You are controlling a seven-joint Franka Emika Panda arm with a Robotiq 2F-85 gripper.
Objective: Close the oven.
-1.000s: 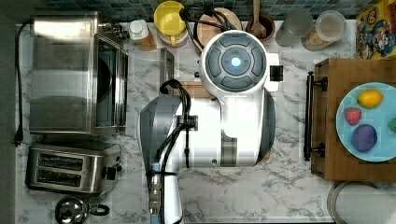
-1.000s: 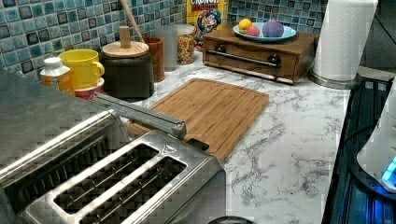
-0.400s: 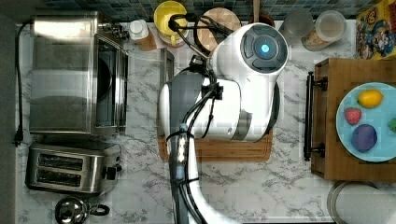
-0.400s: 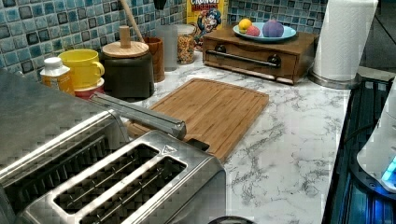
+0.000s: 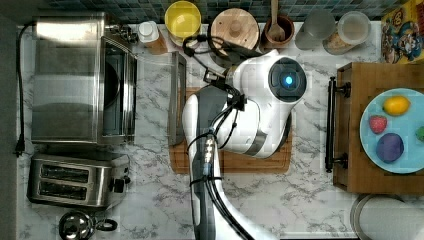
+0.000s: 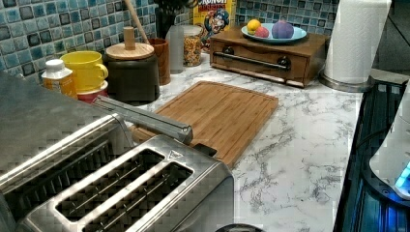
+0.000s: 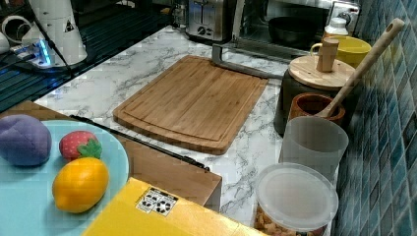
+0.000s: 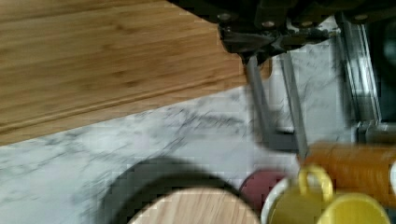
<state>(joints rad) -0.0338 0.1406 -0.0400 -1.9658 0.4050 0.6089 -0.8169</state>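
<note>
Your oven (image 5: 75,80) sits beside the toaster (image 5: 75,180), its door (image 5: 176,97) dropped flat over the cutting board (image 5: 230,162). You're approaching; next, get under its handle and lift. Gripper grip: nothing.

Kitchen counter — marble-look worktop (image 5: 310,200), blue mosaic tile backsplash (image 6: 29,34), bamboo cutting board (image 7: 192,101), two-slot toaster (image 5: 75,180), open oven (image 5: 82,80), yellow mug (image 6: 87,70), cereal box (image 6: 215,19) — home-style setup
</note>
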